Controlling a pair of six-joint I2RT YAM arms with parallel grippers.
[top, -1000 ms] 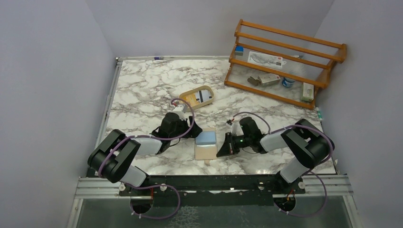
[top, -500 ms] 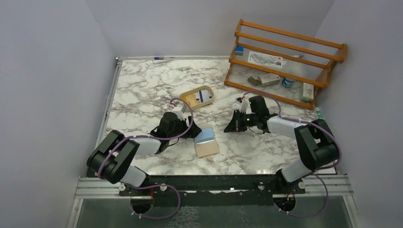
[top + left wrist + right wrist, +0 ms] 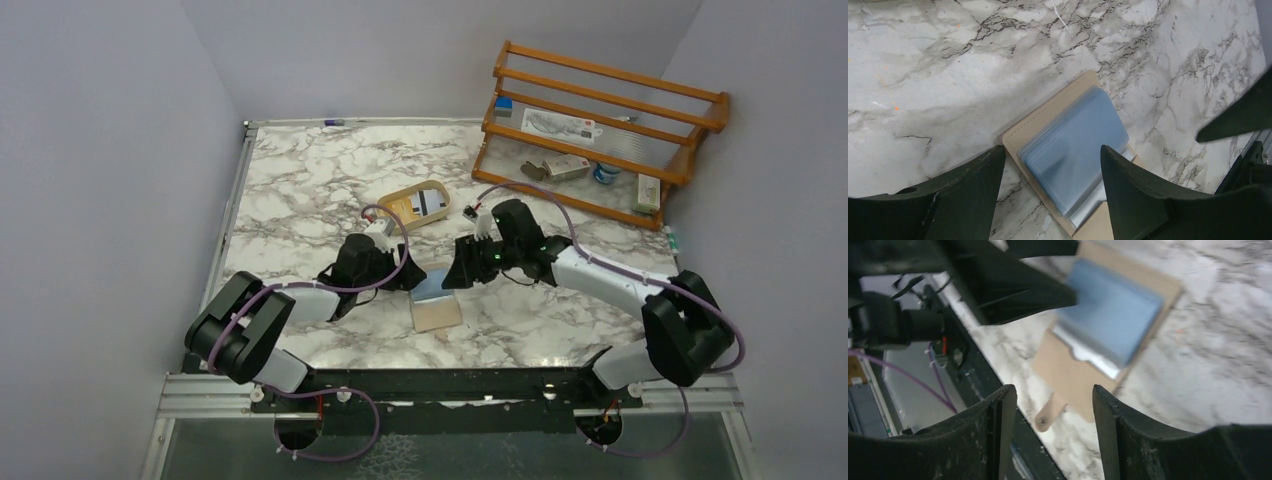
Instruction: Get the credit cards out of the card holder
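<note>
The card holder (image 3: 440, 312) lies open and flat on the marble table (image 3: 300, 180), near the front and between the two arms. Pale blue cards (image 3: 1075, 150) are stacked on its far half. Their edges overlap, so I cannot tell how many there are. The near half is bare tan, and its closing tab (image 3: 1045, 417) points toward the front rail. The left gripper (image 3: 1050, 155) hovers over the far half with its fingers spread wide, one on each side of the cards and pinching nothing. From above it hides the holder's far left corner. The right gripper (image 3: 1050, 390) hangs over the far right corner, its fingers apart with nothing between them. Its own camera view is blurred, but it touches nothing. Bare marble lies to the holder's near side and right. An oval tray (image 3: 398, 218) sits just beyond the left gripper, and a wooden rack (image 3: 600, 120) stands well apart in the far right corner.
</note>
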